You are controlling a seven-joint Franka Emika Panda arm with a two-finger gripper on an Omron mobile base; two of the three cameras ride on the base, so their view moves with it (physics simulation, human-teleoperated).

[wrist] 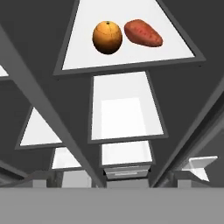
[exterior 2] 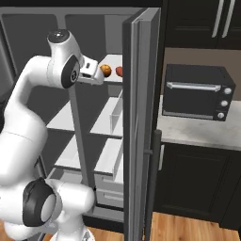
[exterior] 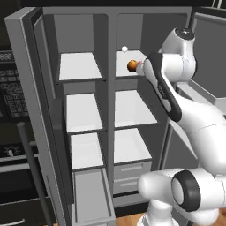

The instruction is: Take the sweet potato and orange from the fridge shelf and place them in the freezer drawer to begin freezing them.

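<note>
Now, with gripper released short of orange on shelf: centre over orange, keep clear of sweet potato close beside it, then clench gently.

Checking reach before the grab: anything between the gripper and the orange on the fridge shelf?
Nothing visible. The orange sits on the shelf with the sweet potato beside it on the far side, and the open gripper is still short of the orange.

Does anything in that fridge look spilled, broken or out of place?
Nothing stands out. The orange and sweet potato sit side by side on the top shelf, intact; nothing spilled.
</note>
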